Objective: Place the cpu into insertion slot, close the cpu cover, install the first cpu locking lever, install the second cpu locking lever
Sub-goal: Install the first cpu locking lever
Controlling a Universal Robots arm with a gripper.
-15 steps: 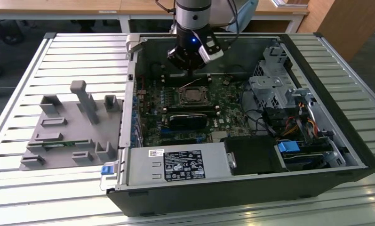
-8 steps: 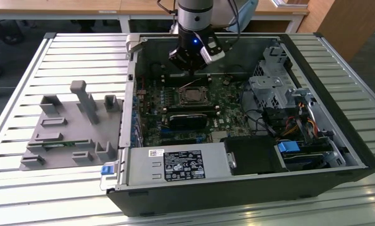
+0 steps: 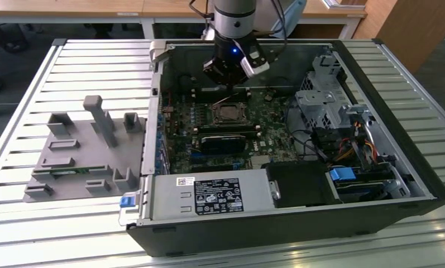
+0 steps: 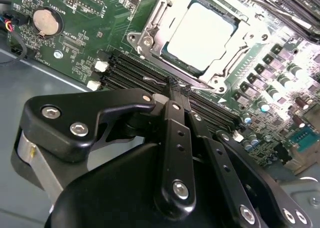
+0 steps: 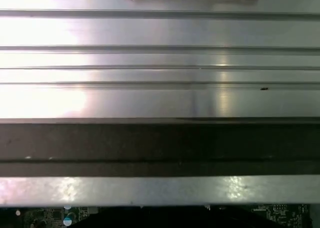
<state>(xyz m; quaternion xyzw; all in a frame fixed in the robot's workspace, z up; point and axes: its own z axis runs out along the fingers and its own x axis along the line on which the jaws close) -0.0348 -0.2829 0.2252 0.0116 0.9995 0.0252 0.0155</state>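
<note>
The cpu [image 4: 202, 35] is a flat square chip with a pale, dull silvery top, lying flat and face up in the insertion slot [image 4: 150, 25] on the green circuit board [image 4: 90, 17]. In the second wrist view its edges run parallel to the long black memory slots [image 4: 135, 72] just beside it. The cpu cover [image 4: 235, 37], a thin silvery frame, lies closed around the chip. The pincer [image 4: 177, 85] is clenched, fingertips together and empty, above the memory slots near the socket. In the exterior view the pincer [image 3: 233, 89] hangs inside the open computer case [image 3: 282, 234] on the slatted counter [image 3: 73, 61].
</note>
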